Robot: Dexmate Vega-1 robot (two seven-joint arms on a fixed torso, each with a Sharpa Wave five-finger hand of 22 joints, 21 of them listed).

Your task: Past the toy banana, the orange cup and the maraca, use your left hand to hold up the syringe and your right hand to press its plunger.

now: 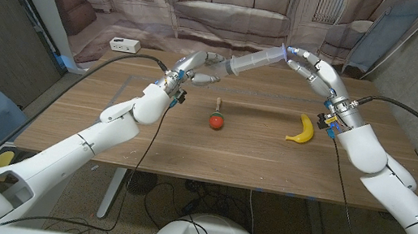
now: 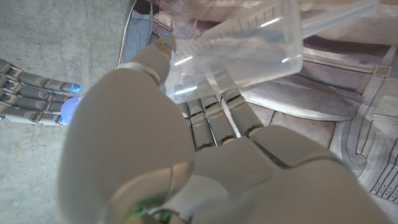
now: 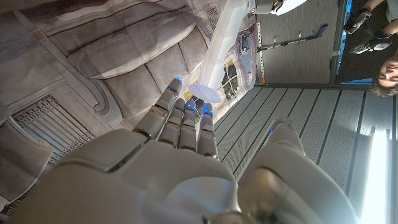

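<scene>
We see the syringe (image 1: 251, 60) — large, clear plastic, printed scale, pale plunger — raised above the table's (image 1: 189, 143) far edge. Left hand (image 1: 197, 68) grips its barrel; right hand's (image 1: 308, 67) extended fingertips (image 3: 189, 107) meet the plunger disc.

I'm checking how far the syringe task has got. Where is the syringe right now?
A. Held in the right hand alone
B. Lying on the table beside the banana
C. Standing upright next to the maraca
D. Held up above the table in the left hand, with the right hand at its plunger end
D: the left hand holds the syringe up above the table, and the right hand meets its plunger end.
</scene>
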